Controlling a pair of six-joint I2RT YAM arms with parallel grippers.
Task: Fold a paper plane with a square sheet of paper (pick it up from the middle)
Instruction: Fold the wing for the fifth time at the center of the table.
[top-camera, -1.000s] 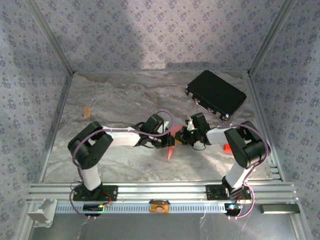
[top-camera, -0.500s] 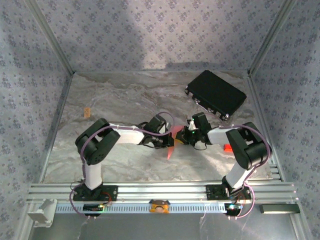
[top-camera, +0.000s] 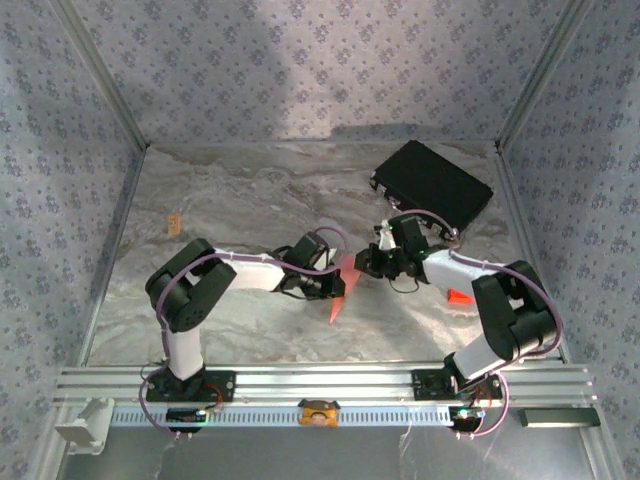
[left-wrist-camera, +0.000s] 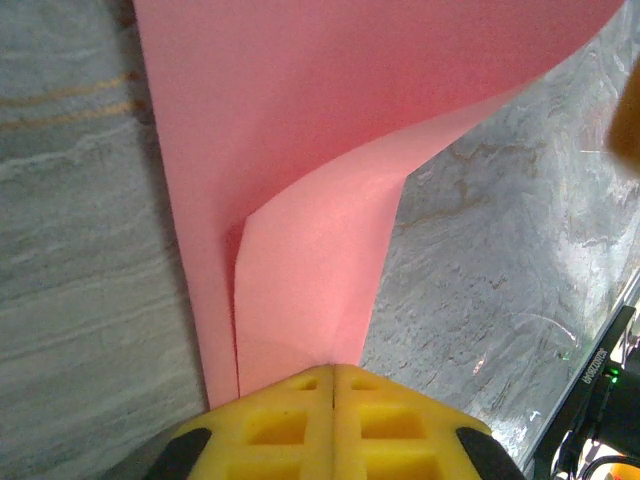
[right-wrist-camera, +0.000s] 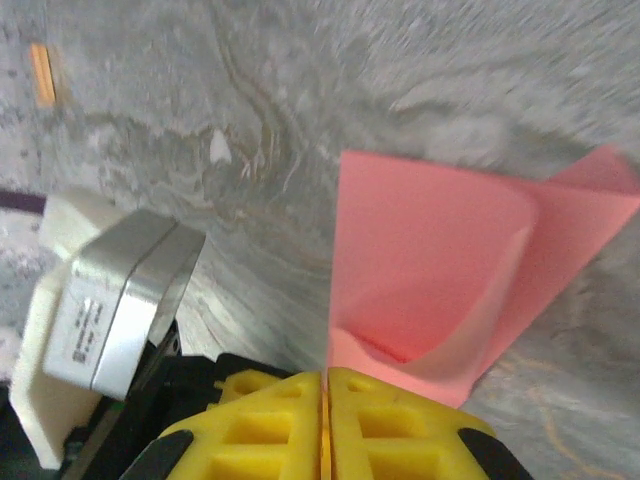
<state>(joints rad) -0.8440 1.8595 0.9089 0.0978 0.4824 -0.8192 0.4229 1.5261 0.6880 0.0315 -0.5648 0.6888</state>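
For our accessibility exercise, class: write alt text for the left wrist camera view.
The yellow left gripper is shut on the edge of a pink paper sheet, which curls away from it in two layers above a grey marbled table.

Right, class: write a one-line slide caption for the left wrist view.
Left hand pinches the curled pink paper above the marbled table.

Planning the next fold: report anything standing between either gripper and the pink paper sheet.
Nothing visible stands between them. The left gripper is shut on the square sheet of paper, and the right gripper is part open and not holding it. The black case lies apart, at the back right of the table.
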